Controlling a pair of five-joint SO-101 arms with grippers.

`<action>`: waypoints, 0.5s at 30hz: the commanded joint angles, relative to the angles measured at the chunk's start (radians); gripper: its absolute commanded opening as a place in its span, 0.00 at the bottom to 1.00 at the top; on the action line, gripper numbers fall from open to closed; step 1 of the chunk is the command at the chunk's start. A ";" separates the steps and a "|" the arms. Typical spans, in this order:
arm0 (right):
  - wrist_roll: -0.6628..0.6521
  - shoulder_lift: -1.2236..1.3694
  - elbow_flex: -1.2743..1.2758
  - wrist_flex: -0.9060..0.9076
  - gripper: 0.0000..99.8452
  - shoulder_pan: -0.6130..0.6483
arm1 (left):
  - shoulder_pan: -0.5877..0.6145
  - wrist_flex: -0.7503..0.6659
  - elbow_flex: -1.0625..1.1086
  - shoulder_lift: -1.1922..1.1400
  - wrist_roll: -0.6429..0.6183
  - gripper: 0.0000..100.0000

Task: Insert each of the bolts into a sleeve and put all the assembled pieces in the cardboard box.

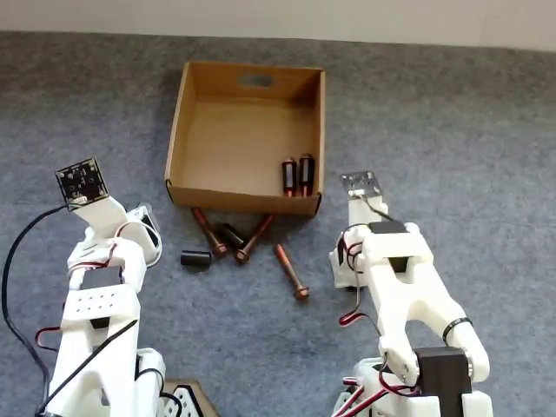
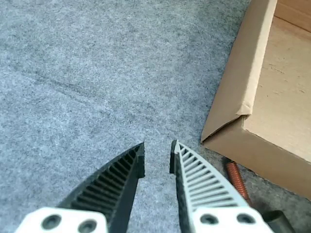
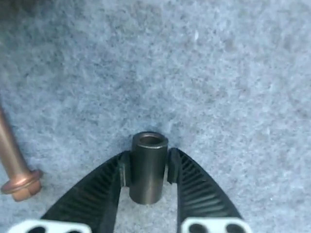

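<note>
- R gripper (image 3: pixel 148 161): my fingers are open around a dark sleeve (image 3: pixel 148 171), one on each side, w/ its open end showing past the tips.
- A copper bolt (image 3: pixel 11 153) lies on the grey carpet (image 3: pixel 218 73) just beside that sleeve, head end toward my wrist, not touching the fingers.
- L gripper (image 2: pixel 157 153): tips slightly apart w/ nothing btwn them, over bare carpet near a front corner of the cardboard box (image 2: pixel 243 97).
- In the box, 2 assembled pieces (image 1: pixel 289 176) lie side by side at the front right corner.
- Outside, just in front of the box's front wall, two more bolts (image 1: pixel 208 231) lie in a V w/ a second sleeve (image 1: pixel 230 234) btwn them.
- A third sleeve (image 1: pixel 196 258) lies on the carpet, apart from them, toward my L arm.
</note>
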State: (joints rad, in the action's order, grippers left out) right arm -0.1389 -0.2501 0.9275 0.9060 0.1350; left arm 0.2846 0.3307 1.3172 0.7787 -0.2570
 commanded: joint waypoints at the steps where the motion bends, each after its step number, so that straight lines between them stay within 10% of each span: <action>1: -0.011 -0.001 0.010 0.025 0.12 -0.008 | 0.008 -0.020 -0.027 0.019 -0.006 0.10; 15: -0.003 -0.223 -0.222 0.288 0.01 0.007 | 0.008 -0.015 -0.027 0.019 -0.006 0.11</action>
State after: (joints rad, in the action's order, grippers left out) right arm -0.1389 -0.3514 0.8124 1.0963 0.1304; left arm 0.2846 0.3307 1.3172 0.7787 -0.2570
